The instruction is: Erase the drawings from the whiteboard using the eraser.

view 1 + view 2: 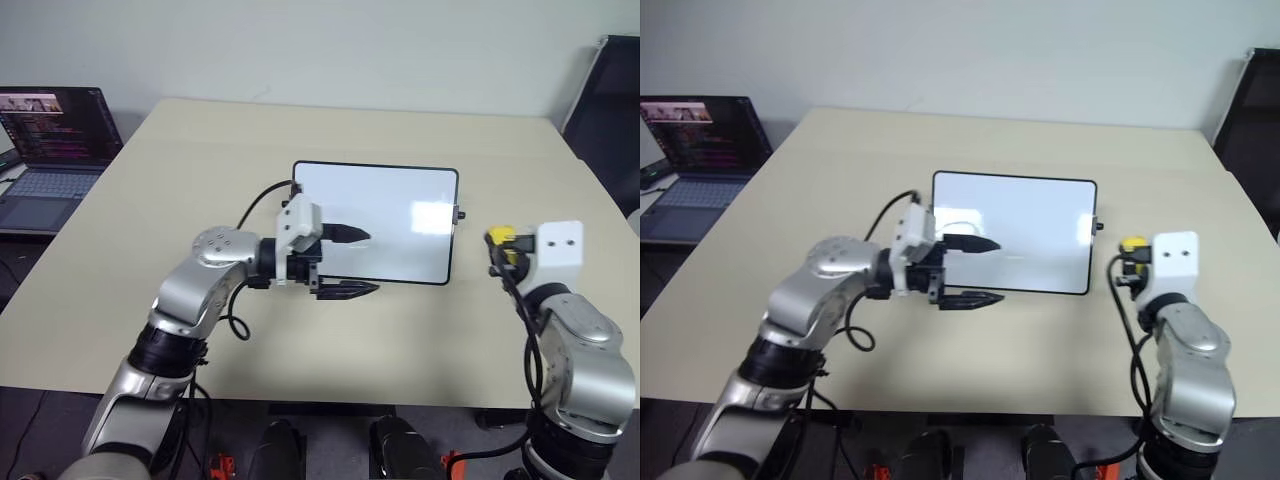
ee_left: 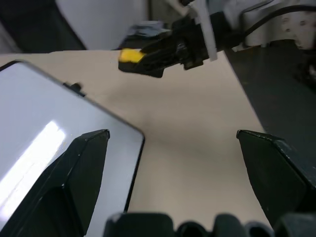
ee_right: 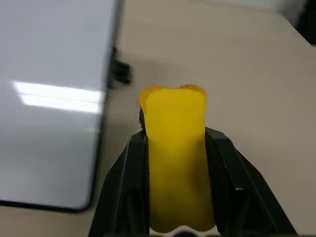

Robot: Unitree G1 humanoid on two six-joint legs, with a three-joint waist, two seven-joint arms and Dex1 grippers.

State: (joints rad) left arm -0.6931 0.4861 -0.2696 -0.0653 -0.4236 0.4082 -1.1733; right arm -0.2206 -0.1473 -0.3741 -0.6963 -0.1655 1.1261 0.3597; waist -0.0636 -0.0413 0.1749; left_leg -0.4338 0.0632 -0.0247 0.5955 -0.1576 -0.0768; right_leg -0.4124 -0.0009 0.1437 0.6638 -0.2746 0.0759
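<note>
While the small rectangular white glossy whiteboard (image 1: 390, 215) with its thin black frame lies flat near the middle of the pale beige surface (image 1: 200, 160), we see its face blank, with only a bright reflection on it. Just off the whiteboard's right short side, beyond a small black knob (image 1: 460, 214), our right gripper (image 3: 175, 163) has its two black fingers (image 3: 126, 182) clamped on the small yellow rectangular eraser (image 3: 177, 163), whose tip sticks out past them, clear of the board. At the whiteboard's near left corner, our left gripper (image 1: 345, 262) points across toward the eraser with its fingers (image 1: 348, 236) spread apart and nothing between them; one fingertip sits over the board, the other over bare surface just in front of the board's near edge. Well to the left of the whiteboard, an open laptop (image 1: 50, 150) with a dark screen sits beyond the surface's edge.
</note>
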